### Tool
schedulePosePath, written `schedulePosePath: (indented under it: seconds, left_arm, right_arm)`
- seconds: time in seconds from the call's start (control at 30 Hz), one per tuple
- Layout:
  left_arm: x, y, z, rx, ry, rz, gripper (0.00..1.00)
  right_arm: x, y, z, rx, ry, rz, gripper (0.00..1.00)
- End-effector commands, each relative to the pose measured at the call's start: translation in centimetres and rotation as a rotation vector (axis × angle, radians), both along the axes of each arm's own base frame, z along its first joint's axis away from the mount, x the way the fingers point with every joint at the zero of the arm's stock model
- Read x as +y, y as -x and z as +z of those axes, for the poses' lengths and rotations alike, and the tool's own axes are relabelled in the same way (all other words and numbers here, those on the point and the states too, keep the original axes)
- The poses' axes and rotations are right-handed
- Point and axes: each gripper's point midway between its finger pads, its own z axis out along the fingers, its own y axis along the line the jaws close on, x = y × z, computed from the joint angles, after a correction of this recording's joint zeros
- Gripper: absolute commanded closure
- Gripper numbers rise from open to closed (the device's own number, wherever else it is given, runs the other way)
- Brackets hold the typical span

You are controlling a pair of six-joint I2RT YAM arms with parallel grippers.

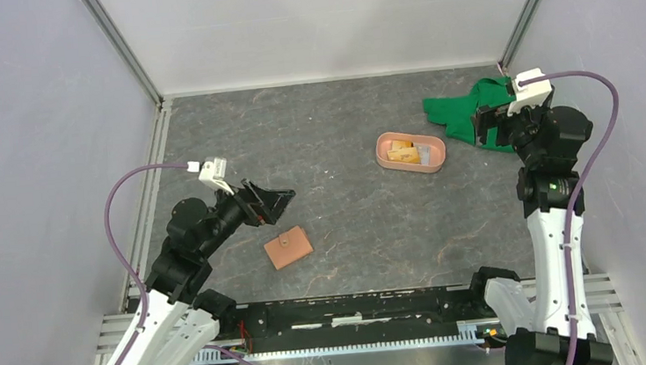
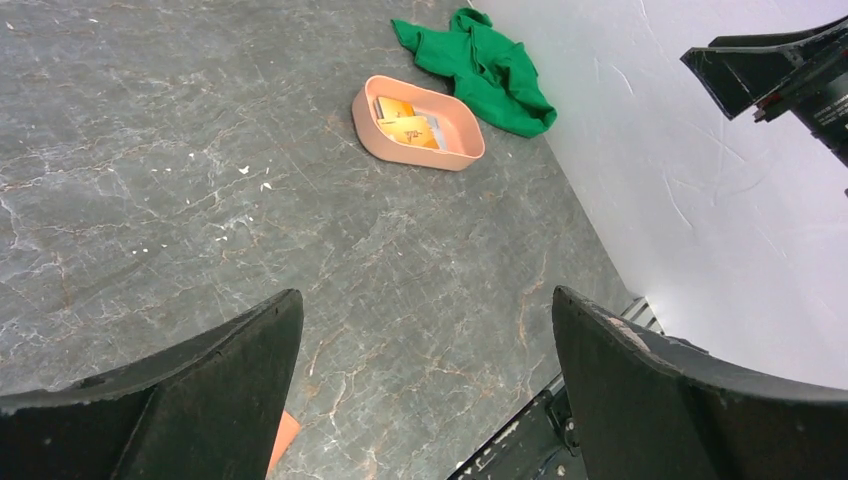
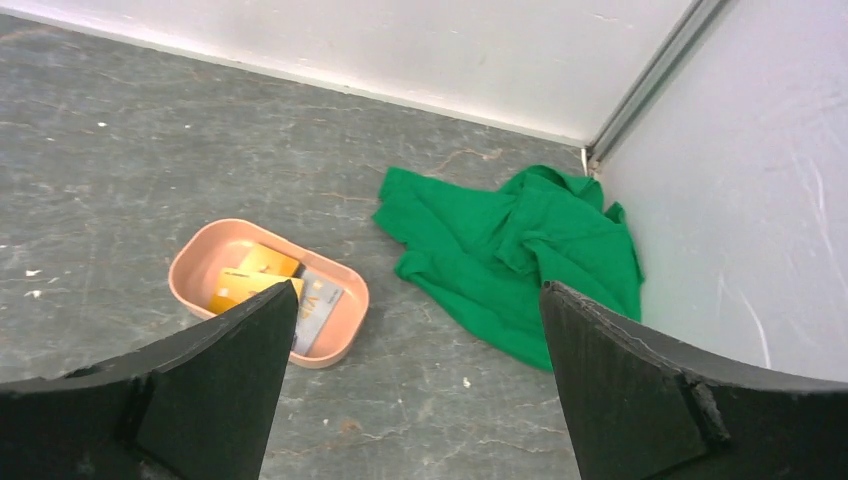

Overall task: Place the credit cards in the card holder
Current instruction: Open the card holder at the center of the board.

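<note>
The card holder [image 1: 289, 248] lies flat and closed on the counter [image 1: 350, 224], left of centre and near. Its long axis is tilted, running left to right and slightly far, with the snap tab on the far edge. The left fingers [image 1: 270, 203] hang spread wide just beyond it. The cards [image 1: 402, 151] (2 orange-yellow and 1 grey showing) lie in a pink tray [image 1: 384, 143] far right of centre. A green cloth [image 1: 458, 107] is crumpled beside the tray, under the right fingers [image 1: 484, 124], which are also spread wide and empty.
</note>
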Motion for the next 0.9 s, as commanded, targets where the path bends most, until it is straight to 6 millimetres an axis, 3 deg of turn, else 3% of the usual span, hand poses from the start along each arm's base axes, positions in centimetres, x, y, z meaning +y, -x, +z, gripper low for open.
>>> schedulePosePath:
  seconds: [0.0, 0.1, 0.27, 0.53, 0.7, 0.87]
  left_arm:
    - [-0.2, 0.6, 2.4, -0.046, 0.012, -0.034, 0.0]
    - [-0.7, 0.7, 2.0, -0.031, 0.021, -0.06, 0.0]
    - [-2.2, 0.9, 0.1, 0.053, 0.037, -0.132, 0.0]
    - [-3.0, -0.1, -4.8, 0.24, -0.038, -0.094, 0.02]
    - [-5.9, 1.4, -8.3, 0.282, -0.258, 0.015, 0.01]
    - [-7.8, 2.2, -10.6, 0.313, -0.266, 0.091, 0.0]
  right_arm:
    - [1.6, 0.7, 1.2, -0.053, -0.061, 0.062, 0.02]
    - [2.7, 1.3, 0.8, -0.054, -0.048, 0.121, 0.02]
    - [9.0, 3.4, -2.6, -0.03, 0.018, 0.572, 0.02]
    - [13.3, 5.3, -6.9, 0.037, 0.014, 0.837, 0.02]
    - [14.0, 5.7, -9.2, 0.059, 0.041, 0.862, 0.02]
    - [13.8, 5.8, -11.9, 0.086, 0.038, 0.853, 0.02]
